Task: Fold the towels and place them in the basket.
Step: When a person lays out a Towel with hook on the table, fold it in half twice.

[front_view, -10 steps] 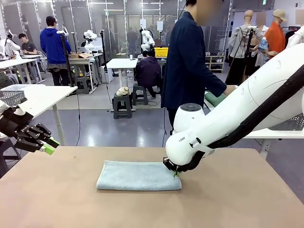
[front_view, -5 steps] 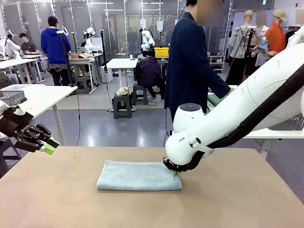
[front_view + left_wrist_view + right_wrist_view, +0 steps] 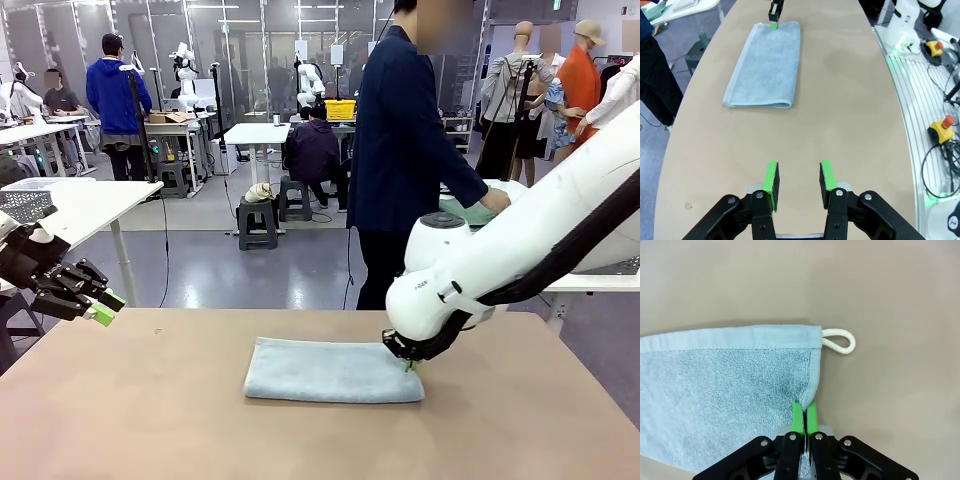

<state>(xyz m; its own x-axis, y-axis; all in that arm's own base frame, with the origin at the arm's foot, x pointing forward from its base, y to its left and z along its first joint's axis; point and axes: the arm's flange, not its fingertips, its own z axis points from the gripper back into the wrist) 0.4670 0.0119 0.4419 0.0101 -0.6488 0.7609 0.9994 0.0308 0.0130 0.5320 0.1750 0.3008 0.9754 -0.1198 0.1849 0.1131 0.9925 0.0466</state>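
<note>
A grey-blue towel point(image 3: 330, 372) lies folded into a long strip on the brown table point(image 3: 150, 420). My right gripper point(image 3: 408, 365) is shut on its right end, pinching the edge near the corner with the white loop point(image 3: 839, 340). The right wrist view shows the green pads point(image 3: 798, 417) closed together on the terry cloth point(image 3: 715, 375). My left gripper point(image 3: 100, 305) hangs open over the table's left edge, well clear of the towel point(image 3: 765, 65), with nothing between its fingers point(image 3: 771, 182). Part of a grey mesh basket point(image 3: 618, 264) shows behind my right arm.
A person in a dark coat stands at the far side, hands on a green towel point(image 3: 465, 212) on a white side table point(image 3: 590, 283). Another white table point(image 3: 80, 205) with a pale mesh bin stands at the left. Bare tabletop surrounds the towel.
My right gripper has slid to the right, dragging the folded towel along the table with it. The left gripper has stayed put.
</note>
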